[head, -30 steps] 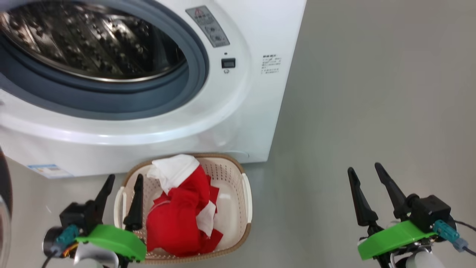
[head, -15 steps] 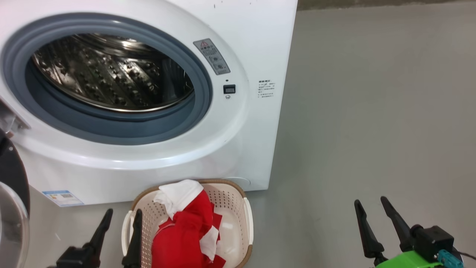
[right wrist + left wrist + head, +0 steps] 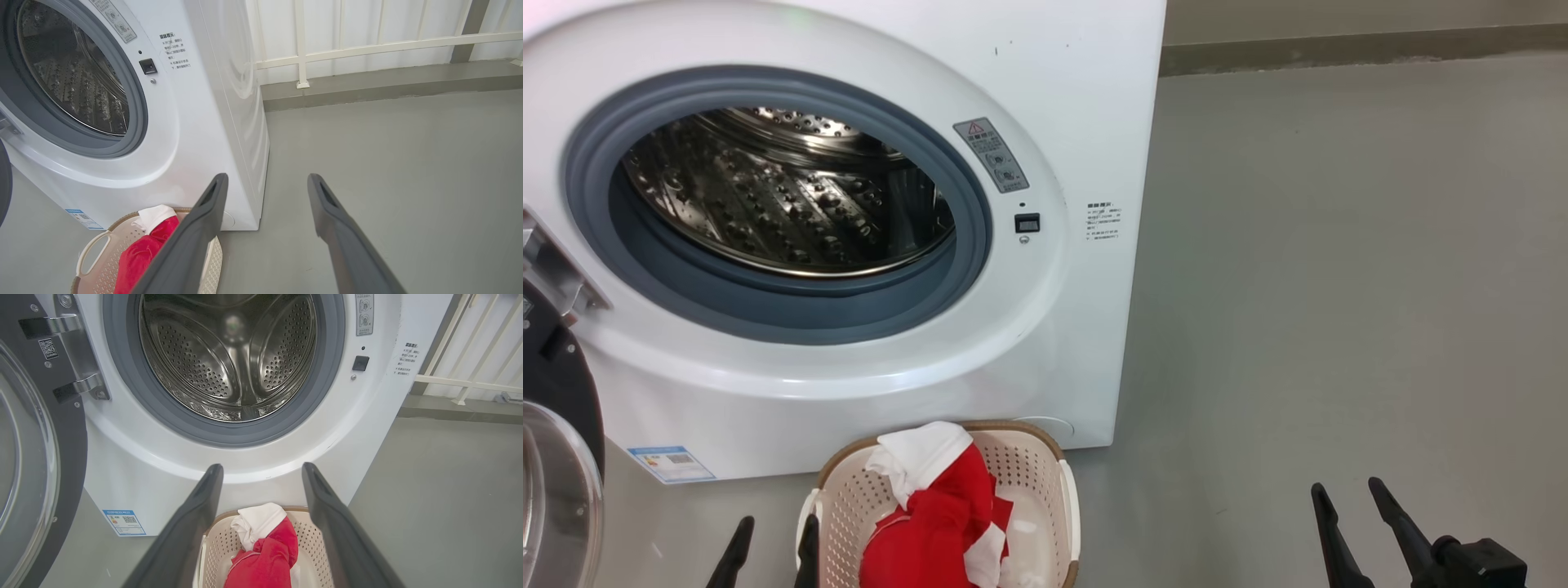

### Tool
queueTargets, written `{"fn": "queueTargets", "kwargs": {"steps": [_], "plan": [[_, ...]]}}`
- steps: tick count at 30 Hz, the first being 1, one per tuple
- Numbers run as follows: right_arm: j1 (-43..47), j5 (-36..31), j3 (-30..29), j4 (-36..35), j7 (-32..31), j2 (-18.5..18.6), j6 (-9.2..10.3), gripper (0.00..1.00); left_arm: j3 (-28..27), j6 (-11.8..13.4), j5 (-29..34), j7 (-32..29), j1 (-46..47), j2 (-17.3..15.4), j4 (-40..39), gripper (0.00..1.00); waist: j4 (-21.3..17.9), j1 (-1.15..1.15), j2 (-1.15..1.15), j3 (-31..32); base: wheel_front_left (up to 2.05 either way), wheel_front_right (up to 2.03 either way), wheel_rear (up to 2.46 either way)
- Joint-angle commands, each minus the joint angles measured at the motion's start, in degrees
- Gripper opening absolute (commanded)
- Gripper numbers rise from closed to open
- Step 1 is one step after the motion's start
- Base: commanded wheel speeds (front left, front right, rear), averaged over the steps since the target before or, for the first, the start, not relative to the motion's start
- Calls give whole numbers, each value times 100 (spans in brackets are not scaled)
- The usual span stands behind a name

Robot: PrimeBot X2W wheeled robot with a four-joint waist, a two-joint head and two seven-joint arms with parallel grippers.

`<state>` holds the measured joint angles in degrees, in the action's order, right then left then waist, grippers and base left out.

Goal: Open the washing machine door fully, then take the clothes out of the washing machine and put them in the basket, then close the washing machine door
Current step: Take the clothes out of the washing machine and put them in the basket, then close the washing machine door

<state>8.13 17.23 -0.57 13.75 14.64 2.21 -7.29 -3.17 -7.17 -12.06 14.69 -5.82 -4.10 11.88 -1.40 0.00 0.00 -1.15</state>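
Sitting right in front of the washing machine (image 3: 1078,82), the basket (image 3: 1029,457) had the red and white clothes (image 3: 931,523) heaped in it, and the washing machine door (image 3: 556,457) was swung wide open at the machine's left side. Left gripper (image 3: 778,523) hovered by the basket's left edge, fingers spread, gripping nothing. Right gripper (image 3: 1346,486), same deal, sat well off past the machine's right corner.
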Motion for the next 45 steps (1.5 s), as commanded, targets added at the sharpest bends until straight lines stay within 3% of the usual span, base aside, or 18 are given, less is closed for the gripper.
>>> {"fn": "queueTargets", "kwargs": {"steps": [1,28,45], "plan": [[-69,10,100,-159,36,66,-20,100,-219,-32,45,30,67,-23,-174,100,-2,0,0,-1,0,0,0],[-106,-62,30,-205,36,66,-20,100,-303,-32,174,30,97,55,-243,100,24,0,0,-74,-3,3,0],[-153,-41,34,-185,36,66,-20,100,-404,-32,143,30,137,68,-315,100,44,0,0,-98,-112,112,0]]}}
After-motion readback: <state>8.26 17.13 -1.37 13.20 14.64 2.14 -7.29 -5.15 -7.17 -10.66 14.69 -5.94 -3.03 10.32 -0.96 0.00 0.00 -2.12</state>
